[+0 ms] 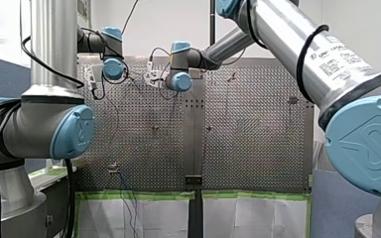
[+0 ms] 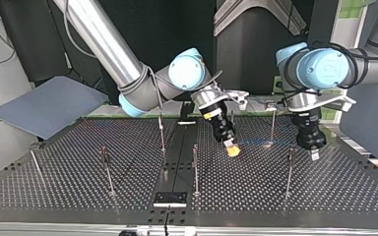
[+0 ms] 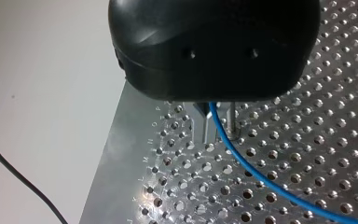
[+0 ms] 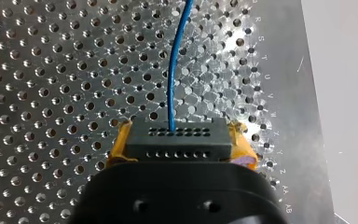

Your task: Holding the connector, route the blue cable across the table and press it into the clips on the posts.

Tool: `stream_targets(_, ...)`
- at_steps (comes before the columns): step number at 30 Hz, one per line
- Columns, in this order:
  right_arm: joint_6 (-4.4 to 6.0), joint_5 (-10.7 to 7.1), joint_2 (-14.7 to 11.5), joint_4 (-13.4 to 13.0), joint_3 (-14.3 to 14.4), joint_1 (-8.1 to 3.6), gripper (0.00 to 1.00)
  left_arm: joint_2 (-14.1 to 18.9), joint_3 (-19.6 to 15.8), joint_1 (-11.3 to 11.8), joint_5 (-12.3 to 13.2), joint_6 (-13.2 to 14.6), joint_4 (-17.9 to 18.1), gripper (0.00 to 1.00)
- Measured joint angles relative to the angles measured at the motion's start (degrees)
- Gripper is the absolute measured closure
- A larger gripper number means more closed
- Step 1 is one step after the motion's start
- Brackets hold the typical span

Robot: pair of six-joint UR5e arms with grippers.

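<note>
Black connector (image 4: 179, 142) clamped between the yellow pads (image 4: 121, 145) of my right pincer (image 4: 182, 142), low over the perforated tabletop (image 4: 51, 70). Blue cable (image 4: 171, 70) leaving its face, running ahead across the holes and up under my left pincer (image 2: 315, 153). Cannot tell whether clenched or released there. Thin posts (image 2: 195, 167) nearby.

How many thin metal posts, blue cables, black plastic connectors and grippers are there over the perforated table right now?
Thin metal posts: 6 clear in the top view
Blue cable: 1
Black plastic connector: 1
Grippers: 2, my left gripper and my right gripper
Total: 10
</note>
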Motion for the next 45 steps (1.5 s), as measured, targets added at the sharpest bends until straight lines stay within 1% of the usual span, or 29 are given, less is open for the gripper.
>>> stream_targets(3,0.03,-0.03,0.16,0.05,-0.61,-0.06,1.0,-0.34,0.25,0.42,1.35,-0.2,0.36,1.0)
stream_targets(8,0.1,-0.06,0.24,0.21,-1.37,-0.14,1.0,-1.96,0.96,0.89,3.78,-0.38,0.59,1.0)
stream_targets(10,0.12,-0.07,0.25,0.28,-1.46,-0.19,1.0,-2.31,1.06,1.23,4.87,-0.9,0.9,1.0)
stream_targets(13,0.13,-0.07,0.26,0.43,-1.53,-0.24,1.0,-2.5,1.09,1.7,5.68,-1.78,0.97,1.0)
stream_targets(22,-0.07,-0.06,0.27,0.66,-1.51,-0.15,1.0,-2.29,1.1,1.46,4.48,-1.5,-0.92,1.0)
stream_targets(27,-0.26,-0.08,0.28,0.64,-1.52,0.21,1.0,-1.03,0.66,1.04,3.58,-1.3,-2.86,1.0)
stream_targets(30,-0.27,-0.05,0.28,0.63,-1.51,0.37,1.0,-0.53,0.22,0.87,3.11,-1.34,-3.42,1.0)
stream_targets(40,0.0,0.35,0.39,0.7,-1.51,-0.01,1.0,-0.5,-0.09,1.03,3.46,-2.13,-2.28,1.0)
stream_targets(45,0.04,0.37,0.48,0.76,-1.51,-0.18,1.0,-2.02,-0.11,1.28,4.24,-2.25,-1.7,1.0)
